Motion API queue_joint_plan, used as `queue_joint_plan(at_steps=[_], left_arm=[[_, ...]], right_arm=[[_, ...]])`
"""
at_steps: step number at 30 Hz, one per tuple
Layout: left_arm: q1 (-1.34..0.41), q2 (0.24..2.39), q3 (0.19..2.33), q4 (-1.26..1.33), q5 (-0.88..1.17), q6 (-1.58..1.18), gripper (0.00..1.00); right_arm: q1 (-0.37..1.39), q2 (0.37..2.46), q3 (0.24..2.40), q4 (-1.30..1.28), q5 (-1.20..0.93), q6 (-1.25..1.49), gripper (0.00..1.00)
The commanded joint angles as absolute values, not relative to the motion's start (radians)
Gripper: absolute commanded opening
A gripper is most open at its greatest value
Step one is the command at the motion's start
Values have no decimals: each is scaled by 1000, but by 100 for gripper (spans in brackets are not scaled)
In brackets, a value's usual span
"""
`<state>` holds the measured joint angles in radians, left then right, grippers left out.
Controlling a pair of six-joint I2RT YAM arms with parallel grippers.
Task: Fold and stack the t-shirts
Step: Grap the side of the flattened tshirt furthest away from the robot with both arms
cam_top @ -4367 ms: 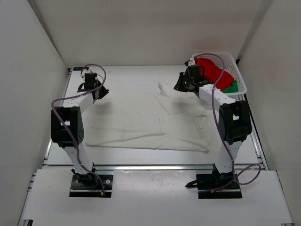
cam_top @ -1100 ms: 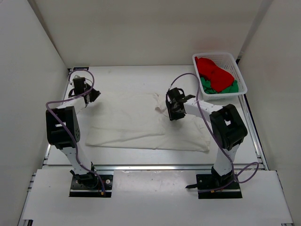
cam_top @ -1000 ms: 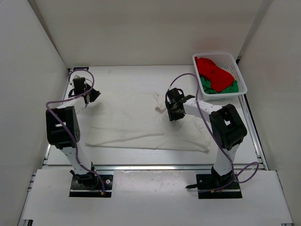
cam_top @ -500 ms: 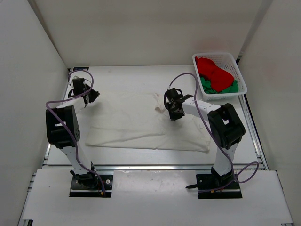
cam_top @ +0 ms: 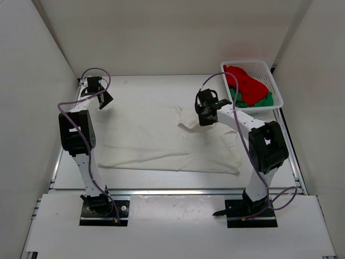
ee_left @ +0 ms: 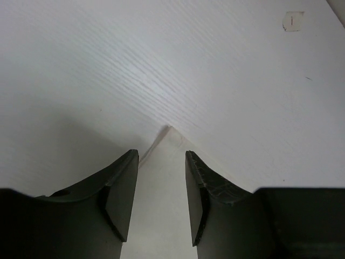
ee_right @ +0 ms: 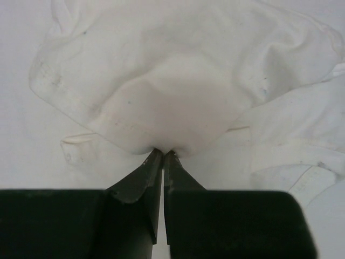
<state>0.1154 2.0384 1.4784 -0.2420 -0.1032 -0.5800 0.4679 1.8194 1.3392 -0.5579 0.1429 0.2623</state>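
Two risks stand out. The right gripper (ee_right: 163, 154) is pinched shut on a small bunch of the white t-shirt (cam_top: 156, 140), which lies spread over the table (cam_top: 145, 91). So thin a bite could slip out under pull, or drag a lower layer along and crumple the fold. The left gripper (ee_left: 160, 162) stands with jaws apart over a far-left corner of the cloth, holding nothing — if only one side lifts, the shirt will likely skew. The red t-shirt (cam_top: 245, 81) and green t-shirt (cam_top: 263, 100) lie in the white basket (cam_top: 274, 82).
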Motion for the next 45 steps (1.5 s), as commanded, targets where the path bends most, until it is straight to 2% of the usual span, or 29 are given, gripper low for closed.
queue_joint_plan(at_steps=[1, 6, 14, 16, 19, 22, 24, 26, 29, 34, 40, 42, 45], left_arm=[[88, 2103, 1610, -357, -137, -506, 51], [75, 2224, 1770, -477, -124, -498, 50], [74, 2270, 1812, -500, -135, -496, 47], [75, 2272, 1812, -497, -146, -502, 41], [69, 2272, 1809, -486, -143, -503, 25], [67, 2276, 1815, -489, -137, -505, 20], [64, 2276, 1815, -486, -127, -508, 21], [64, 2270, 1806, -482, -130, -509, 33], [63, 2272, 1795, -477, -135, -518, 44], [61, 2261, 1776, -459, -144, -523, 50], [54, 2339, 1900, -554, -126, -497, 28], [61, 2335, 1895, -548, -124, -503, 18], [63, 2313, 1850, -519, -118, -506, 9]], right_arm=[[446, 1755, 1370, -543, 124, 259, 0], [446, 1746, 1356, -534, 112, 253, 0], [425, 1706, 1316, -499, 83, 265, 0], [426, 1695, 1310, -494, 77, 264, 0], [425, 1692, 1310, -491, 69, 262, 0], [422, 1686, 1305, -488, 71, 268, 0], [416, 1678, 1305, -485, 64, 273, 0], [413, 1661, 1295, -479, 60, 275, 0], [408, 1652, 1296, -476, 58, 275, 0], [414, 1654, 1293, -479, 38, 275, 0], [414, 1638, 1292, -469, 26, 284, 0], [414, 1631, 1295, -465, 23, 284, 0], [413, 1635, 1293, -462, 28, 285, 0]])
